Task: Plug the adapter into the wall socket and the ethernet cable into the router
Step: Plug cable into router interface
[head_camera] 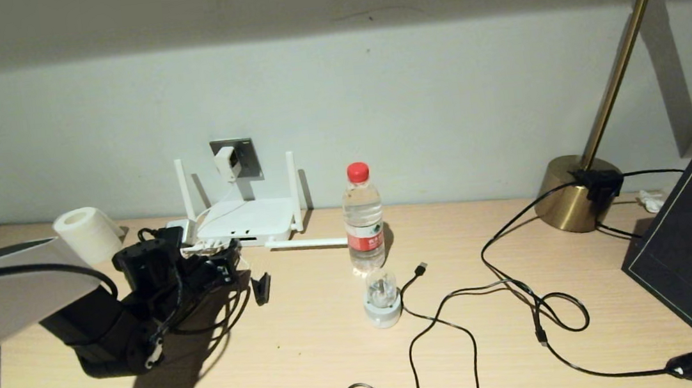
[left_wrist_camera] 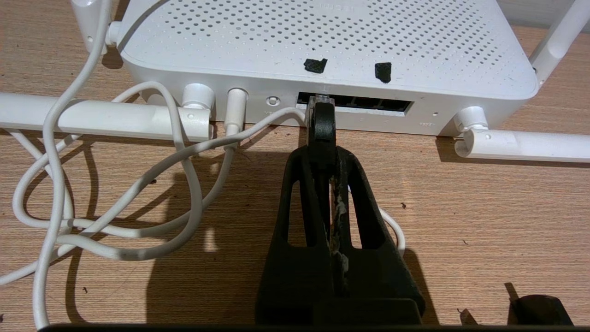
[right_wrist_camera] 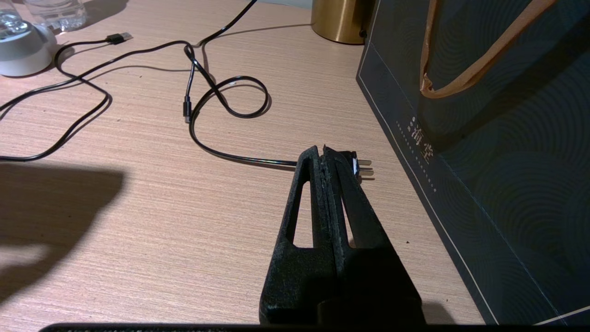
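adapter [head_camera: 225, 162] white, seated in wall socket [head_camera: 246, 158] | ethernet cable [left_wrist_camera: 321, 123] plug at router [left_wrist_camera: 322, 50] port

The dark gift bag [right_wrist_camera: 507, 152] bears pale Chinese characters running down its side near the lower edge; the two largest look like "海堂", and a line of smaller print beside them is too small to read. The red label on the water bottle [head_camera: 363, 218] is illegible.

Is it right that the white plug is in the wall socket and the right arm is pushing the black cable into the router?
Not quite: the left gripper holds the ethernet cable at the router, as the left wrist view shows. The adapter is in the wall socket.
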You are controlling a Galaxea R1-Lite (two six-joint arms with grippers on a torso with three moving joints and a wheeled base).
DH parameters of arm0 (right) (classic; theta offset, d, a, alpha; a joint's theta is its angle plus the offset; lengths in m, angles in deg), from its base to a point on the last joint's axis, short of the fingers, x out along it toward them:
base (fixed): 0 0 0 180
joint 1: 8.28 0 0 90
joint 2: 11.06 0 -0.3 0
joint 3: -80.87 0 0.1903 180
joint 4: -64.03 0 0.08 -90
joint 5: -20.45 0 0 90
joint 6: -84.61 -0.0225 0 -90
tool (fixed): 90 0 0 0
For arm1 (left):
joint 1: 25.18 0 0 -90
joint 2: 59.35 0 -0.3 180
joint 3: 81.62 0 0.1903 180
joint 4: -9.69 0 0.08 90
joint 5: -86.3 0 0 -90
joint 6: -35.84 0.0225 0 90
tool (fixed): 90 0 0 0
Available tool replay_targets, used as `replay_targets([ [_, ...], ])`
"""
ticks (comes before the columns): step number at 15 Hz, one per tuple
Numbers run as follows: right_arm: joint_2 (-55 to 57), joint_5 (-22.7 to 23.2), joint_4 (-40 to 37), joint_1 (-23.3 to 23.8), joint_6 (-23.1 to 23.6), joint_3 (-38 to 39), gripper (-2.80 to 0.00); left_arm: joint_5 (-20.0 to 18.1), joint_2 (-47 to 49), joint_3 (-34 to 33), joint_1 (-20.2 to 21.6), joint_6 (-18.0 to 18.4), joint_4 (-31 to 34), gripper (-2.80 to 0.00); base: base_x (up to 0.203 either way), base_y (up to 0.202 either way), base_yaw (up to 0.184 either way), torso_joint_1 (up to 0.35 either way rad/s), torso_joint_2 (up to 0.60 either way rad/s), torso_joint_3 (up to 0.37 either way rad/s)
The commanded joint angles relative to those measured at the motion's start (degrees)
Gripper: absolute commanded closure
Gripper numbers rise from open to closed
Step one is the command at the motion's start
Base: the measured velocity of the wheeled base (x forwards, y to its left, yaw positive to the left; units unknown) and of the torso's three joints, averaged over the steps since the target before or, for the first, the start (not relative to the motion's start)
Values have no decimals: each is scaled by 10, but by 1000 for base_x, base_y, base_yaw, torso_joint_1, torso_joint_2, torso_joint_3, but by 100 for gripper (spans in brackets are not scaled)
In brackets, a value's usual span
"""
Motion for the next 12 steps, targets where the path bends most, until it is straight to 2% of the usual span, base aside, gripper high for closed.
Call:
replay_targets([
  [1,1,0,0,0,0,1,0,0,-2,-1,0,0,-5,0,0,0,0,0,0,0],
  [12,1,0,0,0,0,1,0,0,0,-2,6,0,-5,0,0,0,0,0,0,0],
])
